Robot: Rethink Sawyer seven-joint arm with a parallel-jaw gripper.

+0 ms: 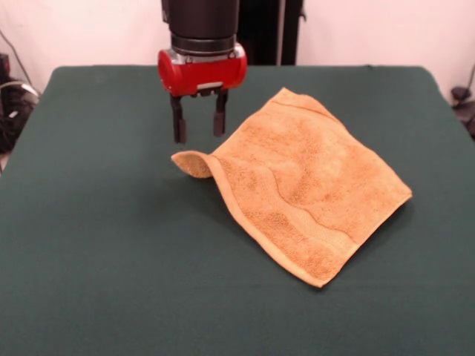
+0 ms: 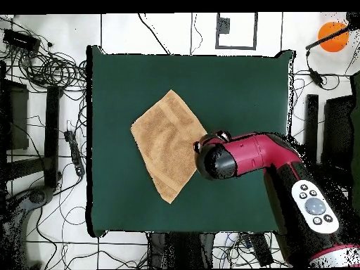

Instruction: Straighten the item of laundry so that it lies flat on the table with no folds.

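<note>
One corner is all that stands between me and a flat towel, as I read the front view. My gripper (image 1: 199, 137) hangs clear of the table (image 1: 96, 245), its two dark fingers (image 1: 179, 122) spread apart with nothing between them. The towel (image 1: 304, 185) lies just below and to the picture-right of the fingertips, spread as a diamond. Its nearest corner (image 1: 193, 163) sits almost directly under the fingertips, curled up and over itself in a small lip, apart from them. From that lip a raised ridge runs along the hem away from my gripper, toward the camera. The rest of the cloth looks close to flat, with the woven band showing near that edge.

Looking straight down in the overhead view, the arm's red wrist (image 2: 242, 158) covers the gripper itself, so I cannot read the fingers from here. The towel (image 2: 165, 140) lies wholly to the picture-left of the wrist, its nearest corner disappearing right under it, and its longer diagonal runs away up-left and down toward the robot's side.

My judgement: the next move hinges on that curled corner lying just beneath the fingertips; a short descent, a pinch, then a pull away from the towel's body should unroll it.
</note>
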